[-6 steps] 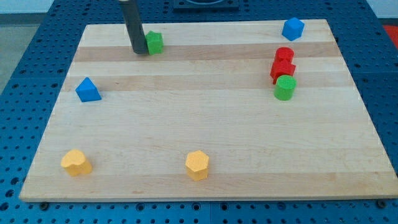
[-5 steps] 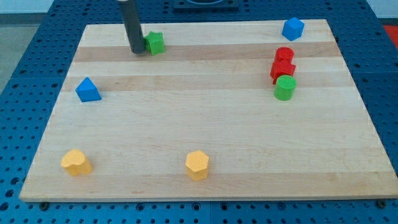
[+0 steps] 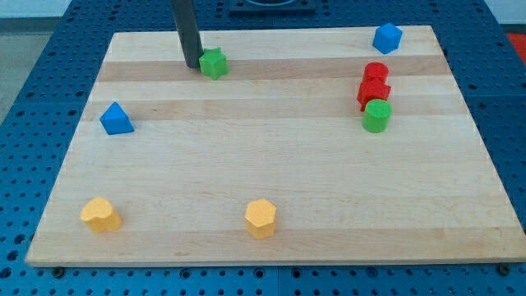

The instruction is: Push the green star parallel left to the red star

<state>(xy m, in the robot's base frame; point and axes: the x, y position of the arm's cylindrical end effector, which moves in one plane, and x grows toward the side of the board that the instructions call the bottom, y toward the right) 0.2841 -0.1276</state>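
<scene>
The tool's tip (image 3: 191,65) sits just left of the green star (image 3: 214,62), touching it. It is a bare rod and grasps nothing. The red star (image 3: 374,91) lies far to the view's right.

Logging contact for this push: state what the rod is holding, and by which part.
Nothing is held. My tip only presses against the view's left side of the green star.

My tip (image 3: 191,65) has slid toward the view's right, nudging the green star (image 3: 214,63) ahead and slightly downward.
</scene>
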